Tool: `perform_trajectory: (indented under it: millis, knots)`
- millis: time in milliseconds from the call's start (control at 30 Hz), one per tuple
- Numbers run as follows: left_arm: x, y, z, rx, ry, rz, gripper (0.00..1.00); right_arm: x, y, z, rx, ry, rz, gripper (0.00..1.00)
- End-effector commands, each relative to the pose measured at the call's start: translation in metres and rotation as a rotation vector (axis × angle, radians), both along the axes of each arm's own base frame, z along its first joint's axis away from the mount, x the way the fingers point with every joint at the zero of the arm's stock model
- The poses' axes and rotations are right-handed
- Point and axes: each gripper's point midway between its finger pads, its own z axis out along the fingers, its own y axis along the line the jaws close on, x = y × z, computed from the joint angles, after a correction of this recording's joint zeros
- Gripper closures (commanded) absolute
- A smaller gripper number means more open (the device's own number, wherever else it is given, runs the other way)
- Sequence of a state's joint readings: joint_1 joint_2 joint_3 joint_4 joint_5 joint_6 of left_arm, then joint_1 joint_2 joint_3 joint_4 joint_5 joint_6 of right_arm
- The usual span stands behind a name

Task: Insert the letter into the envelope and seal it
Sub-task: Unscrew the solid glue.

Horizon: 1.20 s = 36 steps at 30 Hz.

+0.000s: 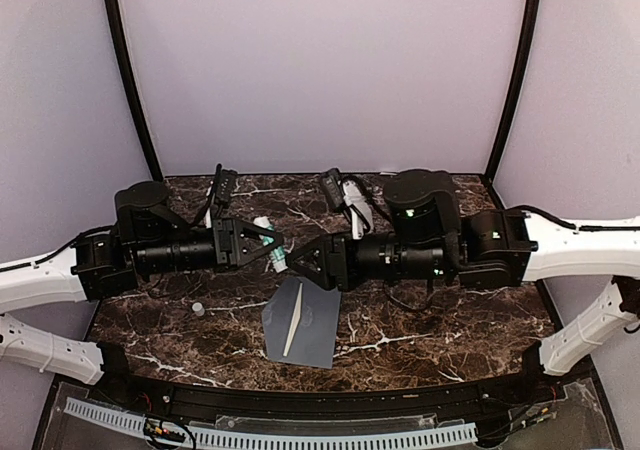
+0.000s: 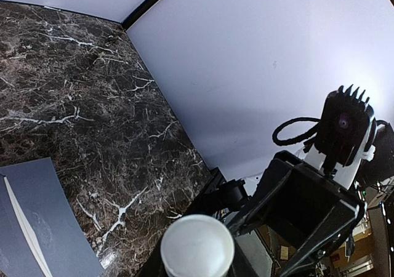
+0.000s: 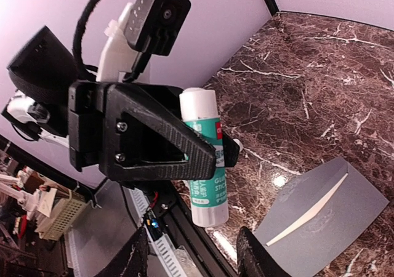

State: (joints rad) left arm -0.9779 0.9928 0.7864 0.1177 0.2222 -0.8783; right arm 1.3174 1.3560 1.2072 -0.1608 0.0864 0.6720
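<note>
Looks like the sealing step. Left hand (image 1: 272,247) pinching glue stick (image 3: 209,197), right hand (image 3: 196,257) spread and empty. Envelope (image 1: 315,330) lying on counter (image 1: 450,320), letter (image 1: 295,325) showing as a cream sliver. Next move: closing the right hand on the glue stick's free end.

Overhead rear view, two close wrist views, common envelope (image 1: 302,320).

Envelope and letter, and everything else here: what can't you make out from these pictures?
Letter: every view shows only a thin cream strip; the envelope covers the rest.
Glue stick: in the right wrist view the left tool hides part of its label; in the left wrist view the bottom edge cuts it off.
Small white thing: top view, too small to name.
Right tool: right wrist view, fingers cut off by the bottom edge.
</note>
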Motion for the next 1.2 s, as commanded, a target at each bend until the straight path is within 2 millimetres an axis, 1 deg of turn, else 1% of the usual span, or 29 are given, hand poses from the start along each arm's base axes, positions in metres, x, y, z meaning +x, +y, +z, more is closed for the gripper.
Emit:
perform_trajectory:
  millis: [0,167,500,733,800,1167]
  knots:
    - [0.002,0.004,0.016,-0.034,-0.006,0.019,1.00,0.001,0.007,-0.020,-0.121,-0.044,-0.024,0.61]
    - [0.001,0.004,0.014,-0.033,0.000,0.015,1.00,-0.005,0.018,-0.021,-0.118,-0.049,0.001,0.62]
    - [0.001,0.001,0.012,-0.034,0.009,0.004,1.00,-0.005,0.027,-0.028,-0.167,-0.065,-0.011,0.62]
    - [0.000,-0.001,0.012,-0.037,0.009,-0.004,1.00,-0.004,0.035,-0.027,-0.156,-0.070,-0.005,0.70]
    - [0.000,-0.001,0.012,-0.038,0.009,-0.008,1.00,-0.005,0.037,-0.026,-0.149,-0.071,-0.003,0.70]
    - [-0.002,-0.005,0.012,-0.039,0.012,-0.027,1.00,0.003,0.038,-0.027,-0.149,-0.081,-0.044,0.67]
